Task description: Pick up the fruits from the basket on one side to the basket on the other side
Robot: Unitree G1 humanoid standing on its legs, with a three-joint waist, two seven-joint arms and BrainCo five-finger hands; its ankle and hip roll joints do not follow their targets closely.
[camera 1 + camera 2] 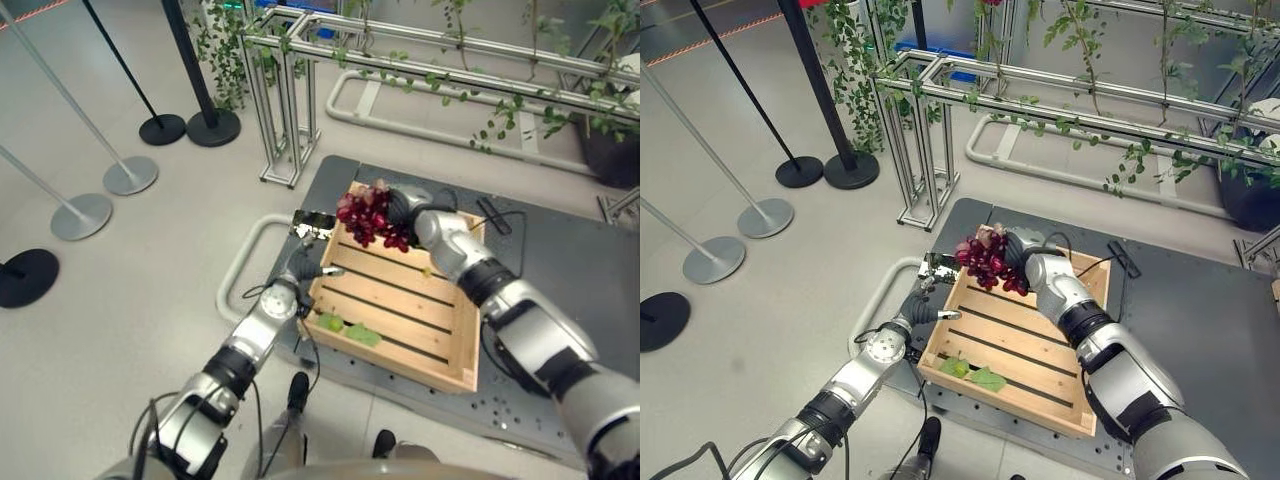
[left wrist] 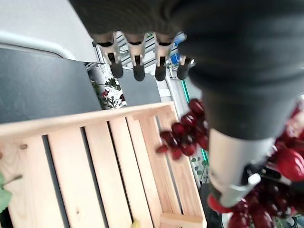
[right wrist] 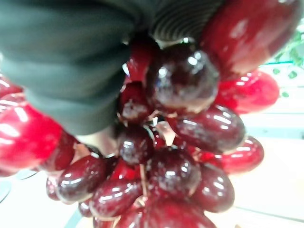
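Over the crate [image 1: 440,372] far corner, right hand [image 1: 408,212] clasps red grapes [image 1: 366,214]; left hand [image 1: 303,266] spread.

The left arm [image 1: 250,345] and right arm [image 1: 530,335] are built of rounded silver-grey shells, broken by black bands at the joints. A dark ribbed cover wraps the wrist and back of the left hand [image 1: 302,265] and the right hand [image 1: 405,208]. The left hand's fingers [image 2: 138,70] are silver with dark tips.
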